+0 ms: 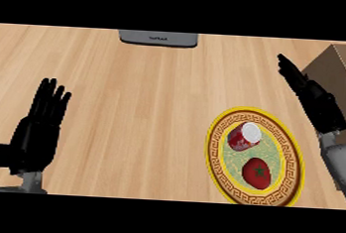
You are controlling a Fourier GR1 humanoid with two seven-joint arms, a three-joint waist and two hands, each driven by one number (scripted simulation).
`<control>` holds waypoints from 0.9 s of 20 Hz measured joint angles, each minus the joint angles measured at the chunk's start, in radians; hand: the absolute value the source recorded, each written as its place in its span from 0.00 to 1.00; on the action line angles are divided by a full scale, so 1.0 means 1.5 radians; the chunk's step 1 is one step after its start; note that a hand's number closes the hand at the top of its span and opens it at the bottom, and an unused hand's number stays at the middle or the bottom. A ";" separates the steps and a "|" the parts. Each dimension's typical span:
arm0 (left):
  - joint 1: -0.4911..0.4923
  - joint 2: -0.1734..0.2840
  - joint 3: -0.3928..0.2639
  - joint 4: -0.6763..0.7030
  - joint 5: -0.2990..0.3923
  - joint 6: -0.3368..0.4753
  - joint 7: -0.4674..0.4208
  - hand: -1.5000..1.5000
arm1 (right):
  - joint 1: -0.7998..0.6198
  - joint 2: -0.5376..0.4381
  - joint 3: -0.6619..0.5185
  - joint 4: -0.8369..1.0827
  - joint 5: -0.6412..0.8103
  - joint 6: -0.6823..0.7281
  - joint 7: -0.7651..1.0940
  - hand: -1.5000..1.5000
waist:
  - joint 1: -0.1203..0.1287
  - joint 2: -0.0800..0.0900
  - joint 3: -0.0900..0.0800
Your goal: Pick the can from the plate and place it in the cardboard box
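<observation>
the round yellow-rimmed plate with a pale green centre (219, 163) lies on the light wooden counter top (147, 102), toward the lower right of the head view. the red cylindrical can with a white end (244, 136) stands upright in the upper part of the plate, white end facing up. the red tomato with a green stalk (256, 171) sits just below the can on the same plate, close to it but apart.

the brown cardboard box (342, 73) stands at the right edge of the counter, above the plate.

right hand (312, 98): fingers straight and held together, pointing up and left, positioned in front of the box and above the plate; it holds nothing and is clear of the can.

left hand (38, 129): open, fingers straight and slightly spread, at the left edge, resting.

a grey flat device (158, 37) sits at the top edge of the counter.
</observation>
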 measured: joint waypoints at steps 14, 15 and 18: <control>-0.108 0.162 -0.082 0.057 -0.184 -0.139 -0.034 0.50 | 0.019 -0.147 -0.172 -0.066 -0.048 0.132 -0.204 0.00 | -0.025 -0.001 0.016; -0.114 0.162 -0.083 0.064 -0.188 -0.144 -0.036 0.50 | 0.031 -0.155 -0.172 -0.068 -0.031 0.141 -0.234 0.00 | -0.023 -0.001 0.016; -0.127 0.156 -0.088 0.077 -0.200 -0.151 -0.038 0.50 | 0.060 -0.171 -0.158 -0.087 0.030 0.144 -0.304 0.00 | -0.019 -0.001 0.016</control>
